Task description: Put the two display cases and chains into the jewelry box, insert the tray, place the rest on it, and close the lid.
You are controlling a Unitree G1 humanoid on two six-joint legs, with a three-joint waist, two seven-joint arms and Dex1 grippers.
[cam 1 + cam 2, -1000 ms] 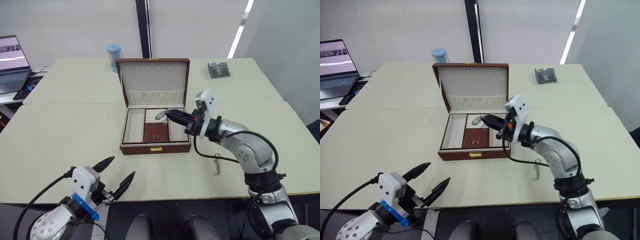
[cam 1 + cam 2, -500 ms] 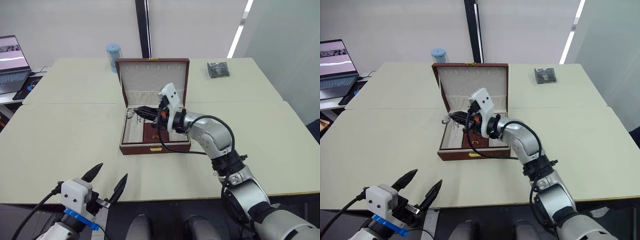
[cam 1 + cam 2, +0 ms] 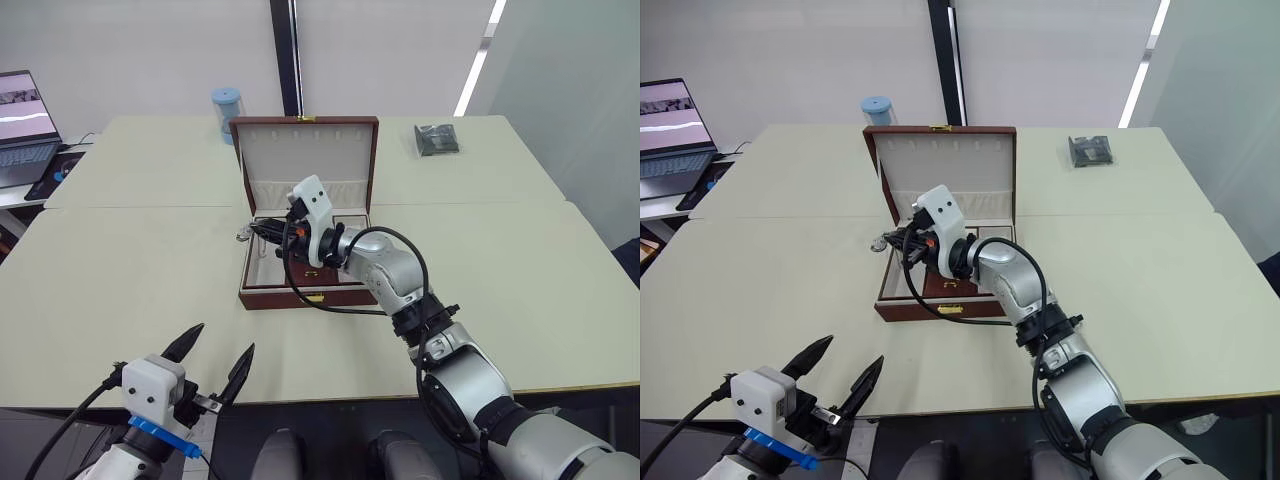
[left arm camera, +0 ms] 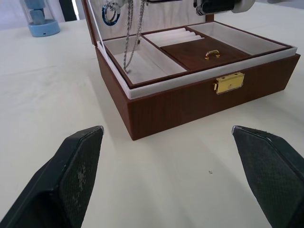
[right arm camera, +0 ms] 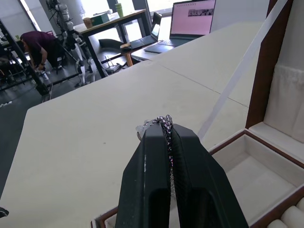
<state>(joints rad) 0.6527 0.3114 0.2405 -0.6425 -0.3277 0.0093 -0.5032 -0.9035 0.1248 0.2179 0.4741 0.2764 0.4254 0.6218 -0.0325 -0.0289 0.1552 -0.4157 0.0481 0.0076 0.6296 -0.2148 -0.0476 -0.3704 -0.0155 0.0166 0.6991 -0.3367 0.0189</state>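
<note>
**Chain held over the left end of the jewelry box, tray already seated**

The jewelry box stands open on the counter, its lid upright at the back. The tray appears to sit inside the box already: the left wrist view shows cream compartments flush with the rim and a brown middle section with a small gold handle. If so, the cases went in underneath; they cannot be seen under the tray, so that is a judgement only. A dark square object lies on the counter well apart from the box, toward its far right; whether it is one of the display cases I cannot tell.

The right gripper has its fingers pressed together on a chain, pinched near its top beside a ring. It hovers above the box's left end, close to the left wall. The chain hangs straight down, long axis vertical, its lower end reaching into or just above the tray's leftmost compartment; contact with the lining is unclear.

The left gripper is spread wide and holds nothing, low at the near edge of the counter, well in front of the box.

Still to do, by this reading: release this chain into the compartment, place whatever else remains, and swing the lid down onto the box's front clasp.
</note>
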